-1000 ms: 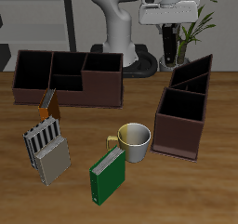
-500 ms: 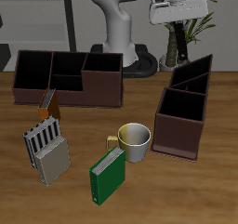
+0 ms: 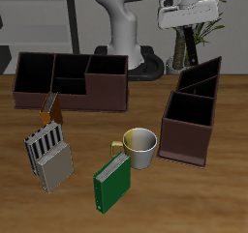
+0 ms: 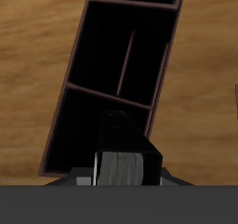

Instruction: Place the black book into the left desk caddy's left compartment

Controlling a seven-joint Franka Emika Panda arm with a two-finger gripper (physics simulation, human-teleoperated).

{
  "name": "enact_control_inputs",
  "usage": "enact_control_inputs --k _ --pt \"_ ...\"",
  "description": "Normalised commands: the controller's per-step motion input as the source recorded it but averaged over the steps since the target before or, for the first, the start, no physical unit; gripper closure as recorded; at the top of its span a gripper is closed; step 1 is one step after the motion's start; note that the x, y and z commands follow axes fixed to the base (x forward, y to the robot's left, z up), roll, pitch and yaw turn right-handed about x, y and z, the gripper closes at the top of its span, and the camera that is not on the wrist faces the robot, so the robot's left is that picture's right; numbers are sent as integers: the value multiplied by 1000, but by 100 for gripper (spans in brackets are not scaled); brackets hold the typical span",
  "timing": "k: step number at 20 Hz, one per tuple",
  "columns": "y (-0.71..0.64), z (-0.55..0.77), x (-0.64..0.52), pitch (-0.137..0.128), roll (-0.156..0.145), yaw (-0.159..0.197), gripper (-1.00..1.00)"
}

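Note:
My gripper (image 3: 182, 36) is high above the table at the back, over the far end of the left desk caddy (image 3: 192, 111), a dark reddish-brown box with a slanted divider. In the wrist view, the gripper (image 4: 121, 172) is shut on the black book (image 4: 121, 153), whose white page edges show between the fingers. Below the book the caddy (image 4: 84, 98) lies open, its compartments empty. In the exterior view the book shows plainly as a black strip under the hand.
A wide dark brown caddy (image 3: 70, 77) stands at the back. An orange-brown book (image 3: 50, 108) leans before it. A grey striped book (image 3: 48, 155), a green book (image 3: 112, 184) and a cream mug (image 3: 140, 145) stand nearer the front edge.
My gripper has shifted with the book a little toward the left caddy's side. In the last half second it barely moved.

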Motion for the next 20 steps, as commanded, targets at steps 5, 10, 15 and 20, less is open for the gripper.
enact_control_inputs --k 5,10,15,20 --pt "82 -183 137 35 15 -5 100" --pt "83 -197 38 37 22 8 100" --pt "44 -155 71 22 8 6 100" --pt "15 -273 113 36 -10 19 100"
